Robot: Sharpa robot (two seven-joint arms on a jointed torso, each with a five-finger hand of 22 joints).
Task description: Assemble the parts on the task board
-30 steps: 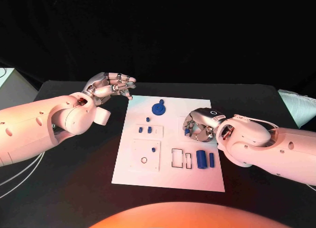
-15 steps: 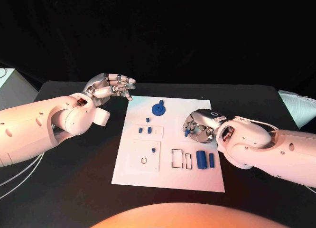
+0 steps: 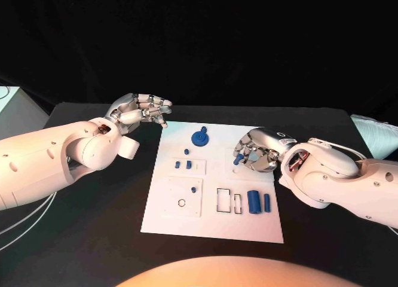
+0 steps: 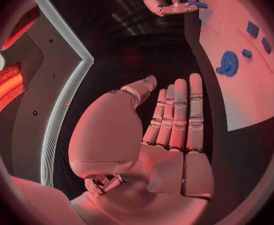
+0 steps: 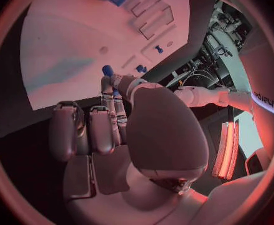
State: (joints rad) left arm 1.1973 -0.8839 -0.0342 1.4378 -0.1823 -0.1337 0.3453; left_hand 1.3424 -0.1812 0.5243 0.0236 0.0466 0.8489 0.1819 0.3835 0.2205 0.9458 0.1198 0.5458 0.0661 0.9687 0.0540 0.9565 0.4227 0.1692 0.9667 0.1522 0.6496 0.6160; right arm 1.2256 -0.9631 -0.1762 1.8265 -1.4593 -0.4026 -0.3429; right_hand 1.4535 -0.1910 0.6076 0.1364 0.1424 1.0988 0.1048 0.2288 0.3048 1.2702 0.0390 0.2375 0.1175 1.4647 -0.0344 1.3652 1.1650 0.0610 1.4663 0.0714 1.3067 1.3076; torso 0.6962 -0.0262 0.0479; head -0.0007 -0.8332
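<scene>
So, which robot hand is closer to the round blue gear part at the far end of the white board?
Left, by a small margin. The right robot hand, pinching a small blue part, hovers over the task board. The left robot hand hangs off the board's far-left corner.

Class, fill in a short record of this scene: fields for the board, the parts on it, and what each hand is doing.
board: white task board on a black table
round part: blue disc near the board's far edge
long parts: two blue cylinders near the right edge
left hand: off the board's far left corner, fingers curled, holding nothing
right hand: over the board, pinching a small blue peg
</scene>
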